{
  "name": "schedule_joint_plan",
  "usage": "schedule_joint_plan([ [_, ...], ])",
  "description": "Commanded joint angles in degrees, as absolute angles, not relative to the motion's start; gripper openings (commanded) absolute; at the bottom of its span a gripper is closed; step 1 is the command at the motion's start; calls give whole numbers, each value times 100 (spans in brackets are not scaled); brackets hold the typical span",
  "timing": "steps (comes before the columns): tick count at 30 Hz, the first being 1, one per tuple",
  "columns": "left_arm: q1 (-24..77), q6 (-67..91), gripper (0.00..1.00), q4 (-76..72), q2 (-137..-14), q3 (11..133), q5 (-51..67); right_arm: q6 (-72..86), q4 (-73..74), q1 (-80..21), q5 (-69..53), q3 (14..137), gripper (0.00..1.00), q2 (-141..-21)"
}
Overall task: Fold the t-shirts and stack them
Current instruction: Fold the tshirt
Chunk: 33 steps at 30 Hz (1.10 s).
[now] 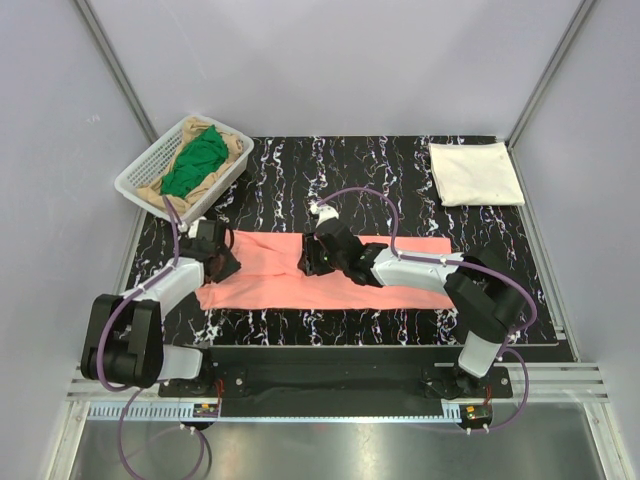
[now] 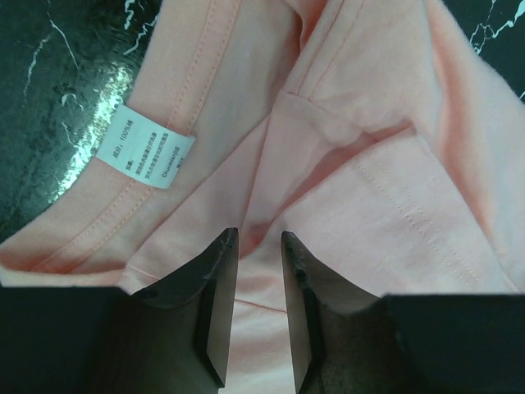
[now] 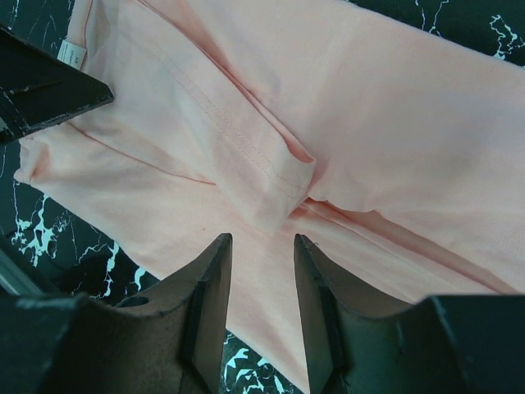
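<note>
A salmon-pink t-shirt (image 1: 400, 290) lies flattened in a long band across the middle of the dark marbled table. Over its left end, my left gripper (image 1: 228, 265) stands open, its jaws (image 2: 258, 238) apart above the cloth near the collar and the white label (image 2: 146, 158). Nothing is pinched between them. Above the shirt's middle, my right gripper (image 1: 310, 262) is open too, hovering (image 3: 262, 240) just short of a folded sleeve (image 3: 271, 185). A cream-white t-shirt (image 1: 475, 172) lies folded at the back right. Green (image 1: 195, 160) and tan (image 1: 235, 145) t-shirts sit crumpled in the basket.
The white mesh basket (image 1: 135, 180) stands at the back left corner, partly over the table's edge. Grey walls and metal frame posts close in the back and sides. The left gripper's finger (image 3: 41, 82) shows at the top left of the right wrist view.
</note>
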State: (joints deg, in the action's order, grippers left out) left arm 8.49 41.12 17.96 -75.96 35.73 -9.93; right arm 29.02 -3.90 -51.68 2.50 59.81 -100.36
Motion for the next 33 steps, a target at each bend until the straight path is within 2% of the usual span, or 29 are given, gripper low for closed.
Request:
schedule_joint_plan([
  [1, 940, 4228, 33, 1652, -7637, 3525, -1125, 2953, -650, -5159, 246, 6029, 43, -9905],
  [6, 993, 4324, 33, 1661, -7734, 3516, -1204, 2944, -659, -5150, 307, 6012, 43, -9879],
  [7, 1011, 4316, 30, 1652, -7778, 3542, -1222, 2953, -650, -5150, 325, 6003, 44, -9870],
  [9, 1002, 4280, 23, 1670, -7822, 3594, -1239, 2944, -659, -5150, 334, 5994, 43, -9870],
  [10, 1002, 4263, 13, 1670, -7822, 3621, -1248, 2944, -650, -5150, 334, 5994, 43, -9861],
  [12, 1002, 4228, 1, 1722, -7752, 3673, -1257, 2944, -650, -5150, 343, 5977, 43, -9861],
  [33, 1775, 4772, 0, 2997, -7058, 3938, -2285, 3006, -756, -5150, 316, 5845, 43, -9809],
])
